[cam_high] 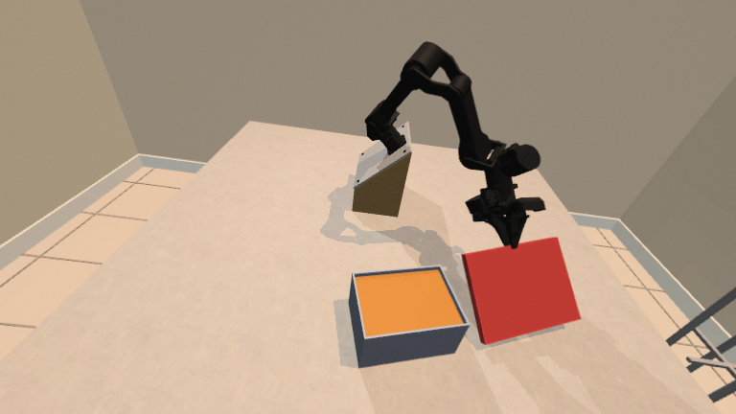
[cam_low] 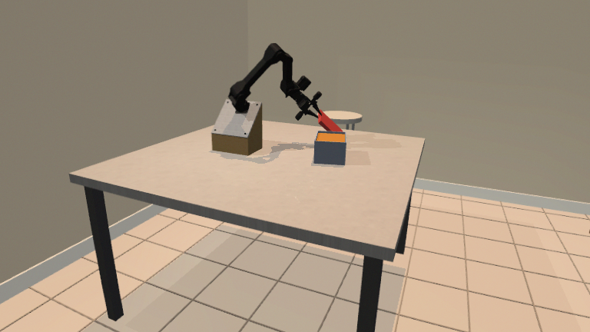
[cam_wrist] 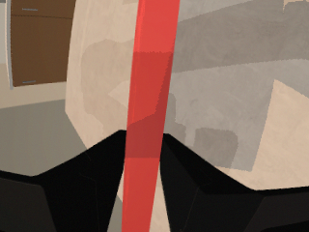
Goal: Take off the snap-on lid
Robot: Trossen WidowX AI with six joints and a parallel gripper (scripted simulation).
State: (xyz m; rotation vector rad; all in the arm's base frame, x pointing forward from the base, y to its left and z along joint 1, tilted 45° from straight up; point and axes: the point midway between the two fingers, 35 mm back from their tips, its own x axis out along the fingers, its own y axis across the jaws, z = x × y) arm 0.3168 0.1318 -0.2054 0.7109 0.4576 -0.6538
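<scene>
One tilted flat red lid (cam_high: 523,289) (cam_low: 329,122) (cam_wrist: 147,97), pinched at its edge by the nearly closed black claw (cam_high: 514,245) (cam_low: 319,114) (cam_wrist: 143,139), beside an open rectangular blue-grey box (cam_high: 409,345) (cam_low: 329,152).

A plain tiled room with a table (cam_high: 260,257) (cam_low: 243,189) and stool (cam_low: 343,116).

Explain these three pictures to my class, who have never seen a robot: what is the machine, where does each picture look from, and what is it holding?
The machine is a black jointed robot arm, mounted on a sloped stand on a table. The top picture looks down from above, the exterior one from off to the side, and the wrist one along the gripper. That gripper pinches one edge of a red lid, which slants downward. Beside it stands an open dark blue box, orange inside.
</scene>
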